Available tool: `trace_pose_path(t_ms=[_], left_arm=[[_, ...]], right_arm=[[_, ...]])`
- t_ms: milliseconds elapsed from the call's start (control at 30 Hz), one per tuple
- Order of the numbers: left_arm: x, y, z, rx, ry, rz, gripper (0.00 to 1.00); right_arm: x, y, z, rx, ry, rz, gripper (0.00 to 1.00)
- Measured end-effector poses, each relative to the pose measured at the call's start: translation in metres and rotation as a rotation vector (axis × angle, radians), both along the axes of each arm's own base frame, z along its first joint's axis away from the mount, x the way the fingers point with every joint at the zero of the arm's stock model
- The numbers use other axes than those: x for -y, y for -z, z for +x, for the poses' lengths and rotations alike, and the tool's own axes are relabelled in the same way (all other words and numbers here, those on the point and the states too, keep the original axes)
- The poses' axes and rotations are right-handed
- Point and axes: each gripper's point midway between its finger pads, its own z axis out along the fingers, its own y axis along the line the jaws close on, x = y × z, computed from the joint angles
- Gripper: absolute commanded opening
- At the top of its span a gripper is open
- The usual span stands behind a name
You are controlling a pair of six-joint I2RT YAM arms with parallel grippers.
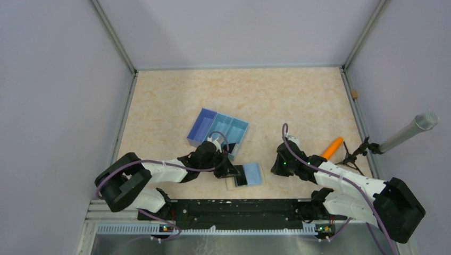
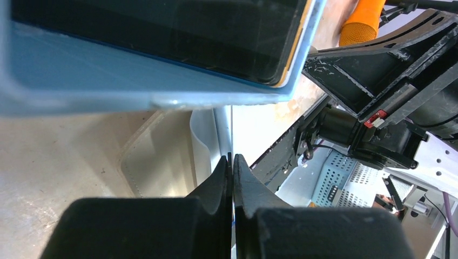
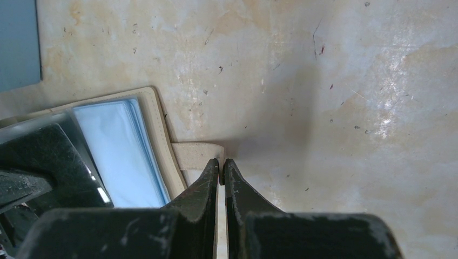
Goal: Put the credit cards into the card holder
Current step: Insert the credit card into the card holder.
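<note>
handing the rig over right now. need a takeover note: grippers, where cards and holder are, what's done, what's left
Left gripper: shut, pinching a thin sheet seen edge-on above the card holder; card or sleeve, cannot tell.
Right gripper: shut on the holder's tab.
Card holder lies open near the table's front edge, nearer than the blue tray. Light-blue sleeves lie stacked on its inner face; a dark glossy piece sits beside them, on the left gripper's side.
Done: holder open and steadied.
Left: cannot tell whether any card is seated; insert the cards.
</note>
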Motion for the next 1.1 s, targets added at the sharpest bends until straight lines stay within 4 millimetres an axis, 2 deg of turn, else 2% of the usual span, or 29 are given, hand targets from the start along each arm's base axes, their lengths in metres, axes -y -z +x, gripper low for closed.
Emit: trace_pose_path(t_ms=[400, 1100], left_arm=[[0.000, 0.009, -0.002, -0.021, 0.007, 0.016, 0.00], [0.009, 0.015, 0.006, 0.032, 0.049, 0.004, 0.00]], right_arm=[[0.001, 0.001, -0.001, -0.004, 0.000, -0.004, 0.00], [0.003, 0.003, -0.003, -0.012, 0.000, -0.010, 0.00]])
